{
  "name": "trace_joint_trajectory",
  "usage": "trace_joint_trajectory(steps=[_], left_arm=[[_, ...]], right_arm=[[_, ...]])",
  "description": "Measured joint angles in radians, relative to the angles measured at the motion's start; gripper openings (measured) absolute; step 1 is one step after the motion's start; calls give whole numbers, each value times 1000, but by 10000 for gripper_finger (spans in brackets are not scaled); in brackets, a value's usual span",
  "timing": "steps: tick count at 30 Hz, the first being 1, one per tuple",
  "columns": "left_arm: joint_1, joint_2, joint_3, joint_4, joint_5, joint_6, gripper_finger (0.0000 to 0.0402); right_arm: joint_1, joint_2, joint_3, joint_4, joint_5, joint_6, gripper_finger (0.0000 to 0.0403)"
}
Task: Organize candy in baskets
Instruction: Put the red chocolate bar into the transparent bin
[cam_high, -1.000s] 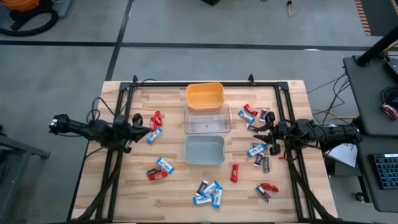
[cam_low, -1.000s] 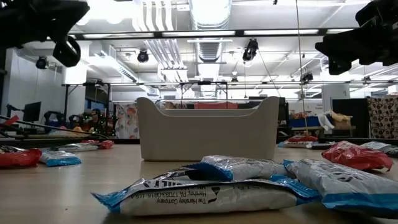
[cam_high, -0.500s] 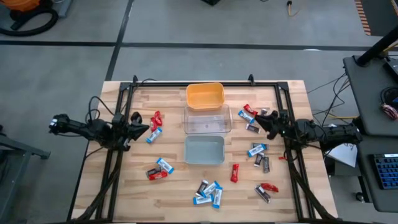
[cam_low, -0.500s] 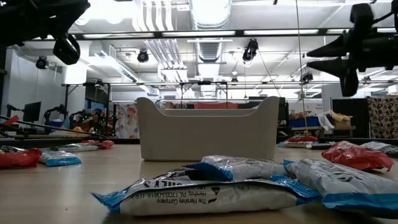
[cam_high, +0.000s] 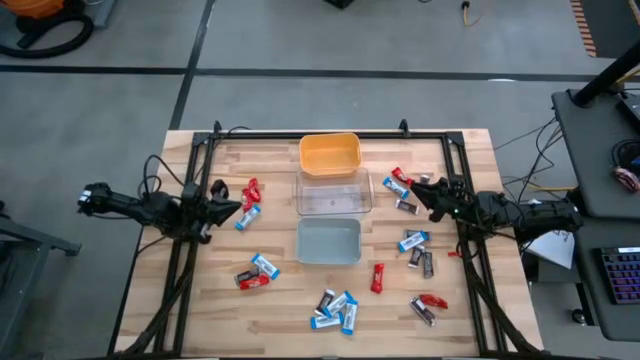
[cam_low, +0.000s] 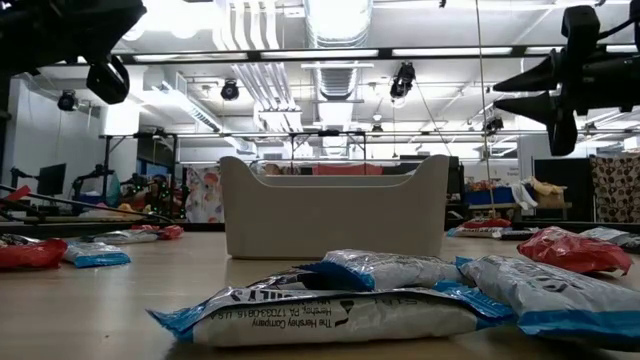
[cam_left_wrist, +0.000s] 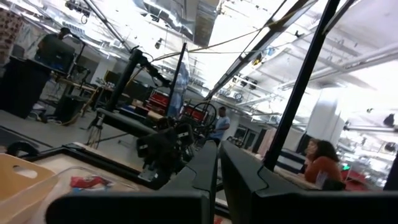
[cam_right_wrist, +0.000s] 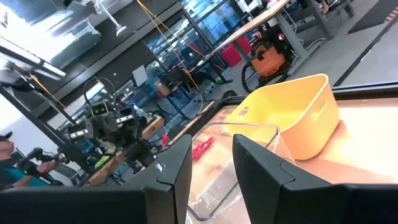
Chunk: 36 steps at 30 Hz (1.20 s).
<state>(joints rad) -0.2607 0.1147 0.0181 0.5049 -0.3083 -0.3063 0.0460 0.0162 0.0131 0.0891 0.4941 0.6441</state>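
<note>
Three baskets stand in a row down the table's middle: yellow-orange (cam_high: 329, 154) farthest, clear (cam_high: 333, 192) in the middle, pale grey-blue (cam_high: 329, 241) nearest. Wrapped candy lies loose on the wood: red and blue pieces (cam_high: 248, 200) at the left, several pieces (cam_high: 410, 225) at the right, a cluster (cam_high: 335, 308) near the front edge. My left gripper (cam_high: 237, 209) hovers shut above the table's left side, pointing at the baskets. My right gripper (cam_high: 418, 187) hovers open above the right side, with nothing between its fingers (cam_right_wrist: 180, 163).
A black frame (cam_high: 330, 134) runs along the table's far edge and down both sides. In the low view the grey-blue basket (cam_low: 335, 205) stands behind blue-and-white candy (cam_low: 330, 310) at the front edge. Bare wood lies between the baskets and the candy at either side.
My right gripper has rolled about its own line, so its fingers now stand one above the other instead of side by side, and it has swung a little toward the table's far edge. Its gap looks unchanged. The candy and the baskets have stayed put.
</note>
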Motion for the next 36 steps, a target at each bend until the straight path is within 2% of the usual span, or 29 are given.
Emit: trace_joint_trajectory(steps=[7,17,22,25,29,36], left_arm=[[0,54,0,9,1,58,6],[0,178,0,224,0,106,6],[0,197,0,245,1,113,6],[0,198,0,245,0,119,6],[0,198,0,243,0,119,6],[0,204,0,240,0,119,6]], right_arm=[[2,99,115,-61,-178,131,109],[2,551,479,-763,-305,385,109],[2,768,646,-966,-405,425,109],[4,878,719,-1039,-482,356,109],[42,983,774,-1043,-582,159,109],[201,1102,809,-1028,-577,-283,105]])
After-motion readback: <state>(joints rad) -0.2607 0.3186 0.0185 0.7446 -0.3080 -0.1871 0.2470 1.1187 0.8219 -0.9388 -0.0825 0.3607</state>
